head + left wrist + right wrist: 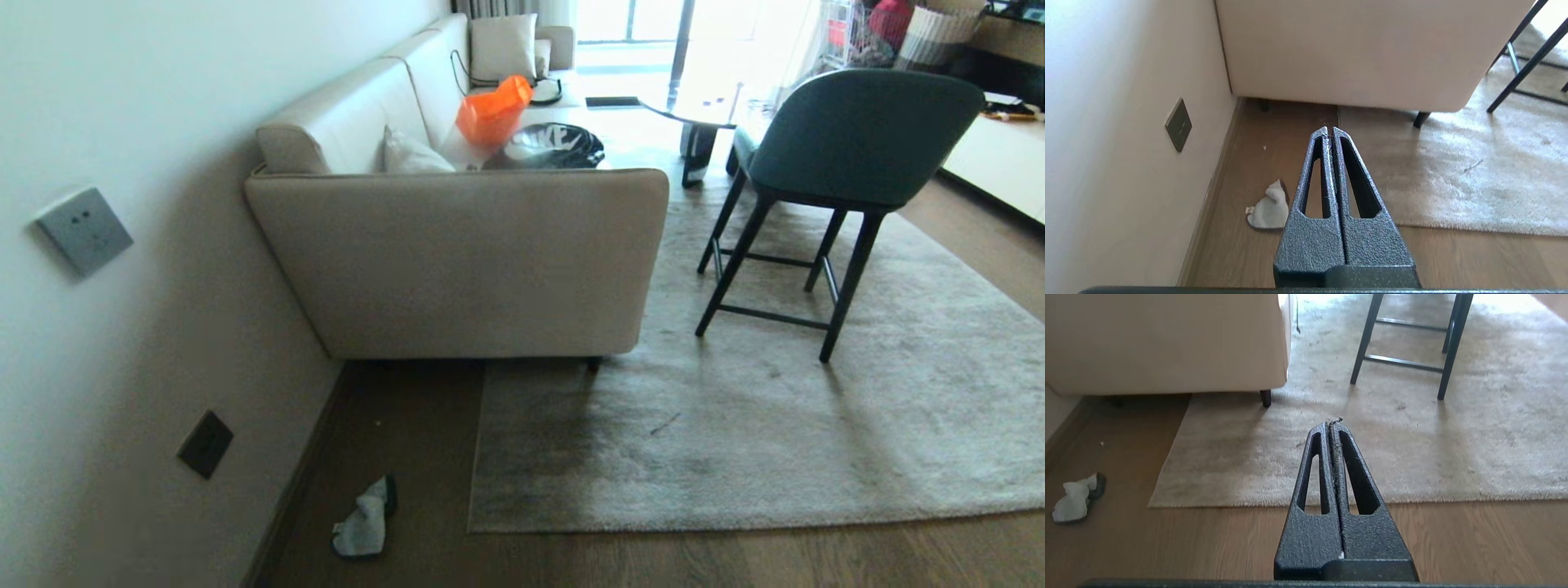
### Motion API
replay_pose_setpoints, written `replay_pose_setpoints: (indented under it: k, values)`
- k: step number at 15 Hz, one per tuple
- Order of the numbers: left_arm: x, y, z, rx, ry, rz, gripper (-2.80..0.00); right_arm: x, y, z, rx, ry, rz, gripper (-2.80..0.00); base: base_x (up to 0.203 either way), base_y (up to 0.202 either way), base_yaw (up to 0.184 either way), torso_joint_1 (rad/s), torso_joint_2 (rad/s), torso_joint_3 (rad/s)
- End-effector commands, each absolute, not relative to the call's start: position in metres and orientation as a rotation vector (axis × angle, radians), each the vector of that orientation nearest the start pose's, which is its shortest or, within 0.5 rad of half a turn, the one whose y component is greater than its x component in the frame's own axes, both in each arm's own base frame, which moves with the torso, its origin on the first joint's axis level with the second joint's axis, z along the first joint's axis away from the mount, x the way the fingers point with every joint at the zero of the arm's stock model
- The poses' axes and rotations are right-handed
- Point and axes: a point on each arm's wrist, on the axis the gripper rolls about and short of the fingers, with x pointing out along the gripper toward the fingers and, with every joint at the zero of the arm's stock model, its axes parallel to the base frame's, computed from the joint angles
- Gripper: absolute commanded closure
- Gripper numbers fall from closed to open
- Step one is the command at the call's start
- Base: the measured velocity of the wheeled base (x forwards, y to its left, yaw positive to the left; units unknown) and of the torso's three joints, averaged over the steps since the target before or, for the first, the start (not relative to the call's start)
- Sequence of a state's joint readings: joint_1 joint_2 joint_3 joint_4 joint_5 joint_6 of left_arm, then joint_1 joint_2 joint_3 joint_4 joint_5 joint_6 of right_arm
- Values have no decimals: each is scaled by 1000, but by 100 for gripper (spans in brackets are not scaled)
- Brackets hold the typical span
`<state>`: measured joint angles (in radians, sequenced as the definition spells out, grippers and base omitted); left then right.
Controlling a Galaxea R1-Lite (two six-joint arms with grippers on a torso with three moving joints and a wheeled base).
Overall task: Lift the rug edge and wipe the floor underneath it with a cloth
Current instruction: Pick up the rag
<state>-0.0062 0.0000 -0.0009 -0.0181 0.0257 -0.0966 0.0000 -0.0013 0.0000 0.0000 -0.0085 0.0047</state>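
From the head view we see neither arm; it gives us the whole corner of the room: the beige sofa (457,261) against the wall (122,327), a dark green chair (849,139) standing on the rug (735,441), and the rug edge (482,523) with its square corner lying flat on the floor (408,441). The cloth (363,523) lies crumpled on the bare planks near the skirting, apart from that corner, close to a dark wall socket (206,443).

Only the wrist views show us the grippers. The left gripper (1329,130) has its fingers pressed together with nothing between them, hanging above the floor with the cloth (1269,208) just to one side of it. The right gripper (1333,424) is likewise pressed together and empty, above the rug's near border. This view shows the cloth (1073,498) well off to the side and a sofa leg (1265,398) resting on the rug, with bits of fluff caught along the fingers' seam
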Motion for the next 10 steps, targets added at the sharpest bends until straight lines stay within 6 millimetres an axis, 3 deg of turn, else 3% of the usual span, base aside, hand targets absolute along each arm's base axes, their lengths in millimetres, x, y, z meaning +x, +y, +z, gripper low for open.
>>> replay_pose_setpoints:
  k: [1,10]
  values:
    - [-23,1,78,-98,-21,19,0,-23,0,75,5,0,-8,0,0,0,0,0,2,-177]
    - [-23,1,78,-98,-21,19,0,-23,0,75,5,0,-8,0,0,0,0,3,3,-196]
